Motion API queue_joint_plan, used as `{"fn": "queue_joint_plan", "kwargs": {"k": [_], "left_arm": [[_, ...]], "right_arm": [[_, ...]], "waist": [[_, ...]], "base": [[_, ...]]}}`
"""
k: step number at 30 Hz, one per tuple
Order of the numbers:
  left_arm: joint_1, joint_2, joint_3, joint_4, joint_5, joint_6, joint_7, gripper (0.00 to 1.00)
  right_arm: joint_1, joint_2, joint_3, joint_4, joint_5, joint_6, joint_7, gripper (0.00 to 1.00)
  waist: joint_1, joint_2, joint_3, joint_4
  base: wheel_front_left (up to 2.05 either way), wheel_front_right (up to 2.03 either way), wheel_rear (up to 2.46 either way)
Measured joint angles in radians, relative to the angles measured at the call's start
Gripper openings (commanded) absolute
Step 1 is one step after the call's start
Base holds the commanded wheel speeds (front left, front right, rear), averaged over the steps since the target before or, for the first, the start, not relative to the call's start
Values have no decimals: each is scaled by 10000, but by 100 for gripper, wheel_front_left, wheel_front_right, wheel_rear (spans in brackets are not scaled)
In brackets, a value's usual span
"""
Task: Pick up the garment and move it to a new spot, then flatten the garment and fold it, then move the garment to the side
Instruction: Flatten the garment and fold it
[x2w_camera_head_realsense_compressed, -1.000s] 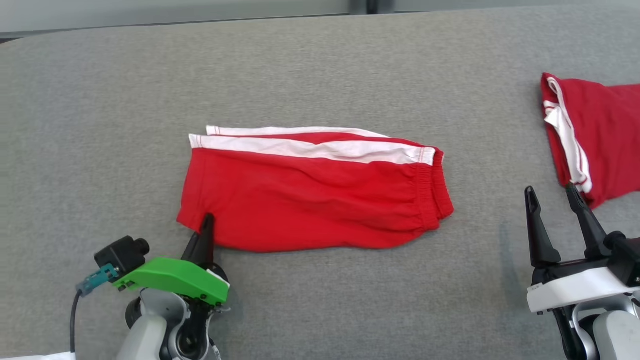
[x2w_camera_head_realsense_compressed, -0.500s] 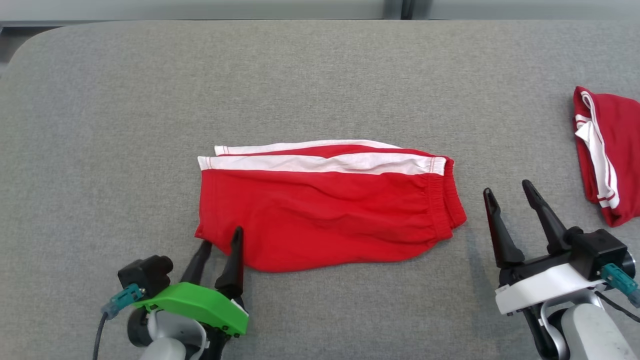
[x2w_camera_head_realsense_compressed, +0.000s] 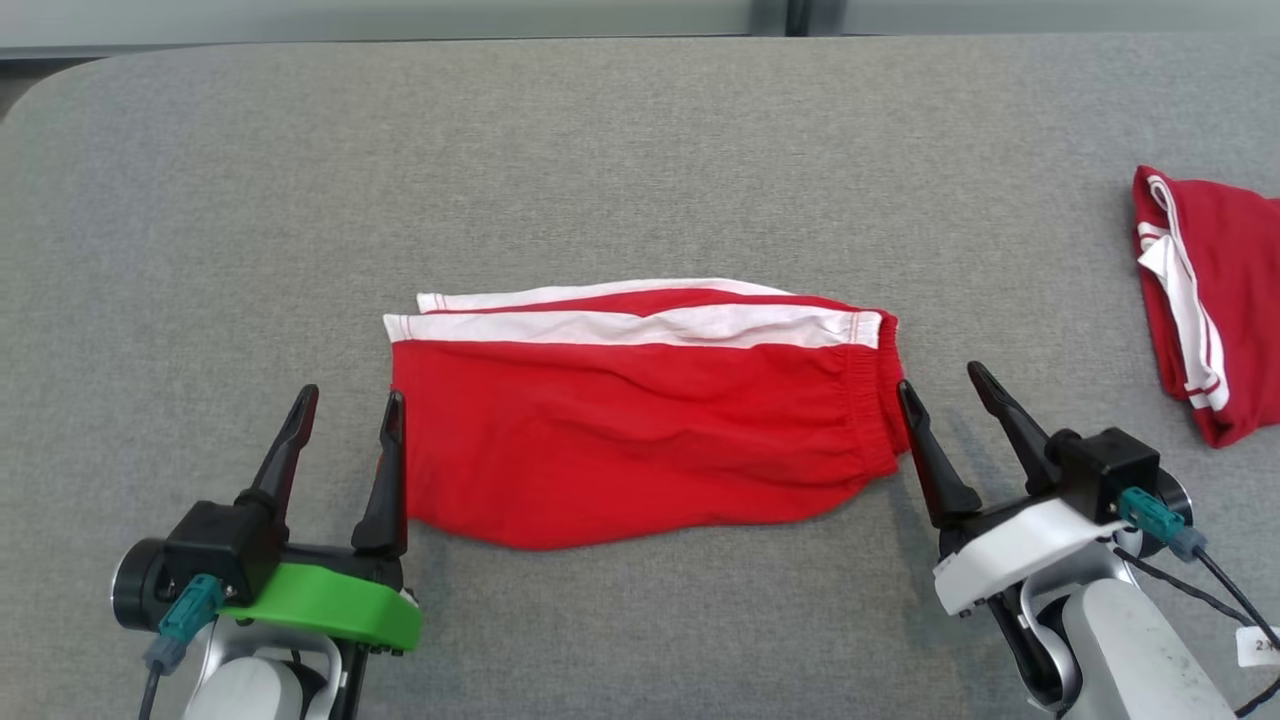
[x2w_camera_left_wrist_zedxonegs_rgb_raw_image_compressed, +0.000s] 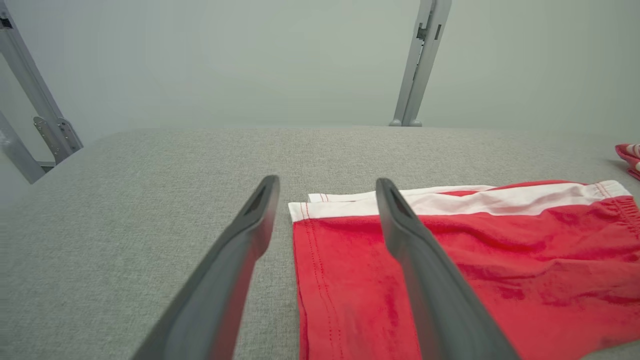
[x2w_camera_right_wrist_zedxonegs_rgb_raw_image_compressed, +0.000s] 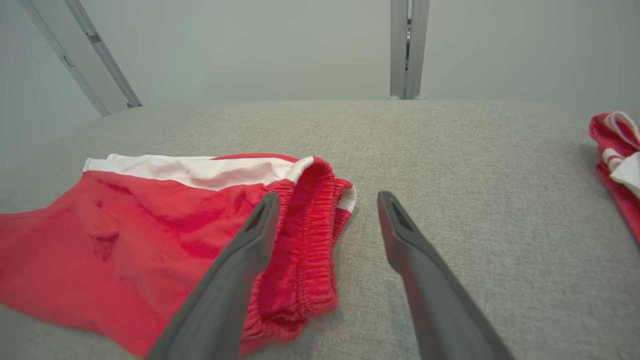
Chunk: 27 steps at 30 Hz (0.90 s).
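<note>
The garment (x2w_camera_head_realsense_compressed: 640, 425) is a pair of red shorts with white side stripes, folded in half and lying flat mid-table, elastic waistband to the right. My left gripper (x2w_camera_head_realsense_compressed: 346, 402) stands open at its left hem, one finger over the cloth edge, nothing held. In the left wrist view the garment (x2w_camera_left_wrist_zedxonegs_rgb_raw_image_compressed: 450, 270) lies under and right of my left gripper (x2w_camera_left_wrist_zedxonegs_rgb_raw_image_compressed: 326, 186). My right gripper (x2w_camera_head_realsense_compressed: 942, 383) stands open just off the waistband, empty. The right wrist view shows the garment's (x2w_camera_right_wrist_zedxonegs_rgb_raw_image_compressed: 150, 240) waistband beside the left finger of my right gripper (x2w_camera_right_wrist_zedxonegs_rgb_raw_image_compressed: 327, 200).
A second red garment with white trim (x2w_camera_head_realsense_compressed: 1205, 300) lies folded at the right edge of the view, also visible as red cloth (x2w_camera_right_wrist_zedxonegs_rgb_raw_image_compressed: 615, 160) in the right wrist view. The grey fabric table (x2w_camera_head_realsense_compressed: 640, 150) ends at a far edge, with metal frame posts (x2w_camera_left_wrist_zedxonegs_rgb_raw_image_compressed: 420, 60) beyond.
My left gripper has opened, let go of the garment's lower left corner and drawn back to the left. My right gripper has moved left toward the waistband. The camera has shifted.
</note>
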<state>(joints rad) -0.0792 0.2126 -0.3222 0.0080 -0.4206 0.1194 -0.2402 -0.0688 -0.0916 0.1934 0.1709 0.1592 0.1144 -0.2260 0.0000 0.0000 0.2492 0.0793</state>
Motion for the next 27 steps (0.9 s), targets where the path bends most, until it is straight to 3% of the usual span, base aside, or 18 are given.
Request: {"fn": "queue_joint_plan", "kwargs": {"k": [14, 21, 27], "left_arm": [[293, -579, 458, -355, 295, 0, 0, 100], [691, -784, 1007, -489, 297, 46, -29, 100], [749, -963, 905, -754, 575, 46, -31, 100]], "right_arm": [[-559, 61, -44, 1501, 203, 0, 520, 100], [-713, 192, -151, 1795, 399, -4, 541, 100], [-762, 282, -186, 2263, 909, -4, 953, 100]], "waist": [[0, 0, 10, 847], [0, 0, -24, 734], [0, 0, -41, 485]], "base": [[0, 0, 0], [0, 0, 0], [0, 0, 0]]}}
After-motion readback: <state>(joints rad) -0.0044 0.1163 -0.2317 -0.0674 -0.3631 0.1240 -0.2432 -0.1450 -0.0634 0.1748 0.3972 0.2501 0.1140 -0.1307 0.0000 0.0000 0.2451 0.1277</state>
